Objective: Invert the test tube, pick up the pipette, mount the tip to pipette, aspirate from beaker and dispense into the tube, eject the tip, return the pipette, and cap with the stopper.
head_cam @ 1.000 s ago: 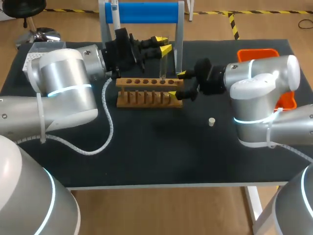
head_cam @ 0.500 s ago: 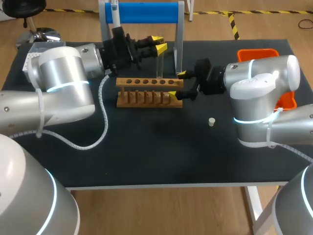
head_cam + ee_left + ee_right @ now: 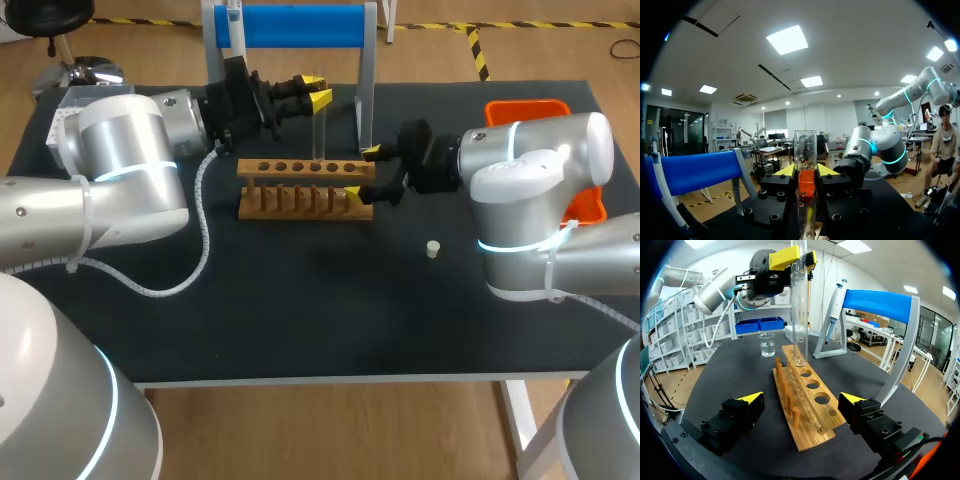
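A clear test tube (image 3: 318, 128) stands upright in the air, my left gripper (image 3: 310, 92) shut on its upper part. Its lower end hangs just over the far holes of the wooden rack (image 3: 305, 187). In the left wrist view the tube (image 3: 805, 147) rises between my yellow tips (image 3: 806, 172). My right gripper (image 3: 362, 171) stands open astride the rack's right end; the rack (image 3: 807, 395) lies between its fingers (image 3: 753, 399) untouched. Ahead of it are the tube (image 3: 799, 305), the left gripper (image 3: 790, 257), a beaker (image 3: 767, 345) and the pipette (image 3: 835, 310) on its blue stand (image 3: 880, 300). A small stopper (image 3: 432, 249) lies right of the rack.
The blue-topped pipette stand (image 3: 290, 25) rises at the table's back edge behind the rack. An orange tray (image 3: 530, 108) sits at the back right, partly hidden by my right arm. Black table top (image 3: 300, 310) stretches in front of the rack.
My left gripper has carried the tube a little to the left and down, off the rack's right-hand holes. The right arm has stayed where it was.
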Action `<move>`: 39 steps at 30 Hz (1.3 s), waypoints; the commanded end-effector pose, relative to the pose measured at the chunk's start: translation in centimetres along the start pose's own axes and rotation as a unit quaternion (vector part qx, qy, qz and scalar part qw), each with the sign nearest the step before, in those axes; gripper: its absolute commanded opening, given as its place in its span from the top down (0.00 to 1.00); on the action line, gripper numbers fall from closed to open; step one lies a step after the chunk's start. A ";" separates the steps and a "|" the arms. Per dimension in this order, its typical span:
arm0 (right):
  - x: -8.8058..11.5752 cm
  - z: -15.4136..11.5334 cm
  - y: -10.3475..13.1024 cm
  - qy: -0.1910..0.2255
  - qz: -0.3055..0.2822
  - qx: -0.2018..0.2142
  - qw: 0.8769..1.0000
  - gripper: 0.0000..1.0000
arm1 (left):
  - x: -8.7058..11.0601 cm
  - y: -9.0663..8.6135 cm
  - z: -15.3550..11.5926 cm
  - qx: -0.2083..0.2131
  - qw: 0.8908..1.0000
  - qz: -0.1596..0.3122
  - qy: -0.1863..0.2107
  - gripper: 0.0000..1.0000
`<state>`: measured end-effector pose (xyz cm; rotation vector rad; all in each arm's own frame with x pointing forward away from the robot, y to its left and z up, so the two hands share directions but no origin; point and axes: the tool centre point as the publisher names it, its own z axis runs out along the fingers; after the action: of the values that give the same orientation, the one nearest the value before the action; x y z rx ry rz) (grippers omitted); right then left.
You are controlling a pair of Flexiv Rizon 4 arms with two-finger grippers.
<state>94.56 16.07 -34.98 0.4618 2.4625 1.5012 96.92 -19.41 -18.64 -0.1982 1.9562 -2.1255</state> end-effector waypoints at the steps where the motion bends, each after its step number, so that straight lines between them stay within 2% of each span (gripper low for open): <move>1: 0.0 -0.1 0.0 0.001 0.000 0.000 1.000 0.00 | -0.7 0.6 0.3 -0.001 1.000 -0.002 0.011 1.00; 16: 0.0 -0.1 0.0 0.001 0.000 0.000 1.000 0.00 | -1.3 1.7 -0.1 -0.013 1.000 -0.003 0.001 1.00; 34: 0.0 -0.1 0.0 0.001 0.000 0.000 1.000 0.00 | -1.6 3.3 -0.1 -0.003 1.000 -0.006 -0.005 1.00; 39: 0.0 -0.1 0.0 0.001 0.000 0.000 1.000 0.00 | -1.7 3.5 -0.4 -0.021 1.000 0.005 0.002 1.00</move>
<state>94.56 16.07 -34.98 0.4618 2.4625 1.5013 98.49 -18.92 -22.05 -0.2000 1.9861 -2.0855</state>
